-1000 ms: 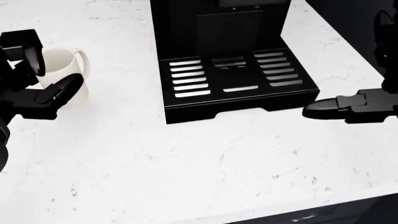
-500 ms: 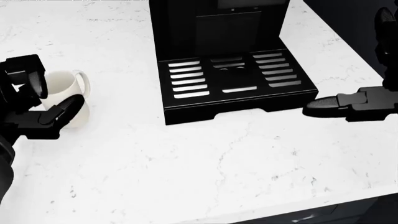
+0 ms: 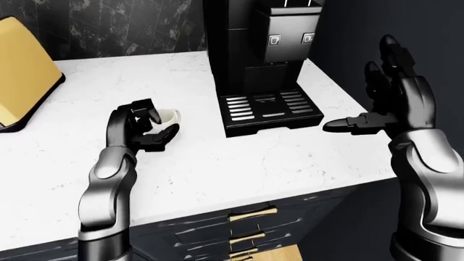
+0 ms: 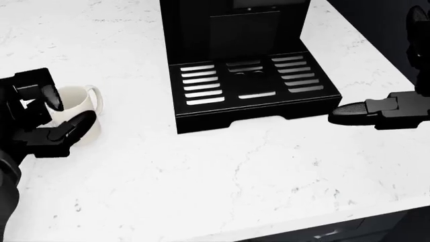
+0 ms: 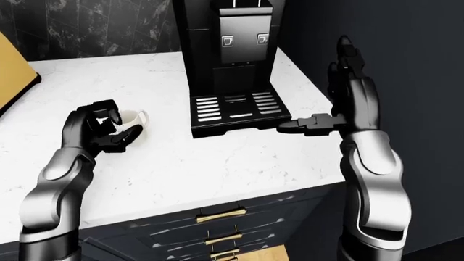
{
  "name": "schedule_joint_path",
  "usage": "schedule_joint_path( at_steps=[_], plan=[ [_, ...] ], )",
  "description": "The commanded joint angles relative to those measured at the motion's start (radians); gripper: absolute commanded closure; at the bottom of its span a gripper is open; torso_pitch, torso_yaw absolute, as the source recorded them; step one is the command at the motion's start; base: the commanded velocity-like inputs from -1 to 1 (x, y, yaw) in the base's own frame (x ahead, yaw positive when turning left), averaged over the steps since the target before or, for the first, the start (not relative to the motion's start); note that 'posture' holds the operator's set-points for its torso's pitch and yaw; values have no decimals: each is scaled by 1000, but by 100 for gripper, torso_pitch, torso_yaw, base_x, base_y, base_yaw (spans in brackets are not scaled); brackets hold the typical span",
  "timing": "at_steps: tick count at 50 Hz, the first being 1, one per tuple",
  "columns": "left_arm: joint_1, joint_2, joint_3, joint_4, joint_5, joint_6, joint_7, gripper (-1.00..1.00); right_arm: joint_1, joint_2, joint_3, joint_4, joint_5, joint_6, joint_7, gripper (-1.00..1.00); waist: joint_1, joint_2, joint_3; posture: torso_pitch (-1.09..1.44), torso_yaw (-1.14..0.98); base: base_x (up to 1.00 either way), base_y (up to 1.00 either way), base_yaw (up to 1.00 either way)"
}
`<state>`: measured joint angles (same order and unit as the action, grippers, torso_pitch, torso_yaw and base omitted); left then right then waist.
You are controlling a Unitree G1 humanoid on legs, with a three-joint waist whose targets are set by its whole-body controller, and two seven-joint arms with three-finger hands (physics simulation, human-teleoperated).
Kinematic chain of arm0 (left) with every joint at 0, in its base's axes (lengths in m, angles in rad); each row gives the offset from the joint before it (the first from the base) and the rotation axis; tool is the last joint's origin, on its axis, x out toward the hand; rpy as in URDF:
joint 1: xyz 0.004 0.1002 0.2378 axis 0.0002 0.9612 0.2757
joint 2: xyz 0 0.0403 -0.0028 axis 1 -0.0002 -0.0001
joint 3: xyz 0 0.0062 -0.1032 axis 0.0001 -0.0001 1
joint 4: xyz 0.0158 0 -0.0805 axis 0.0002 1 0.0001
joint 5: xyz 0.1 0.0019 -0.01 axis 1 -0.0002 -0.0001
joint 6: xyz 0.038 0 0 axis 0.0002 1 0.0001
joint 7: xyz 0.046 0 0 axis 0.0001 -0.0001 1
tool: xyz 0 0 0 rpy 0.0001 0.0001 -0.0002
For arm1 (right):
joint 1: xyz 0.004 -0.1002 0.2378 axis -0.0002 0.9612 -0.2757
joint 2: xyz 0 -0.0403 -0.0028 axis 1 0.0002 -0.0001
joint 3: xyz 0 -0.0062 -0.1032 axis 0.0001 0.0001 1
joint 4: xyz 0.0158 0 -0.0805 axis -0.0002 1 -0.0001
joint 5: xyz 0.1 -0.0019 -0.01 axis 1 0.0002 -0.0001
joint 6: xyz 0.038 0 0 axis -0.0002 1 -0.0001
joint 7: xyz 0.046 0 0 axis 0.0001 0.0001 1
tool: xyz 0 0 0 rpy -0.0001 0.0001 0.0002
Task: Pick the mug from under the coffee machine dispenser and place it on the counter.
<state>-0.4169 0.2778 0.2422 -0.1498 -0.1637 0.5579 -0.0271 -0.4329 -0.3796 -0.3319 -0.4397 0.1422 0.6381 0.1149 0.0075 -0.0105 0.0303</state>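
Note:
A cream mug (image 4: 79,103) stands upright to the left of the black coffee machine (image 4: 235,30), handle toward the machine. My left hand (image 4: 67,112) is shut on it, thumb low on the near side and fingers (image 4: 42,93) curled over the rim. Whether its base touches the white counter (image 4: 222,171) is unclear. The machine's drip tray (image 4: 248,83) under the dispenser holds nothing. My right hand (image 3: 377,103) hovers open to the right of the machine, fingers spread upward and thumb pointing left.
A yellow appliance (image 3: 22,70) sits at the left end of the counter. A dark wall (image 3: 348,38) stands close to the machine's right. The counter's near edge tops dark drawers with brass handles (image 3: 250,215).
My left hand has carried the mug toward the bottom of the head view, nearer to me. The right hand and the machine have barely moved.

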Motion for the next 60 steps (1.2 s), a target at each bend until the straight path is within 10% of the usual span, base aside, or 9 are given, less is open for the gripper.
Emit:
schedule_joint_path(
  at_steps=[1, 31, 60],
  plan=[
    [-34, 12, 13, -49, -6, -39, 1, 33, -25, -14, -12, -30, -1, -29, -3, -100, 0, 1, -26, 0, 0, 0, 0, 0],
    [-21, 8, 12, -64, -4, -21, -12, -96, -27, -15, -12, -34, -4, -25, 0, -100, 0, 2, -27, 0, 0, 0, 0, 0],
    [-2, 90, 87, -357, -57, 250, -109, -100, -37, -23, -13, -35, -3, -17, 0, -100, -3, 9, -23, 0, 0, 0, 0, 0]
  ],
)
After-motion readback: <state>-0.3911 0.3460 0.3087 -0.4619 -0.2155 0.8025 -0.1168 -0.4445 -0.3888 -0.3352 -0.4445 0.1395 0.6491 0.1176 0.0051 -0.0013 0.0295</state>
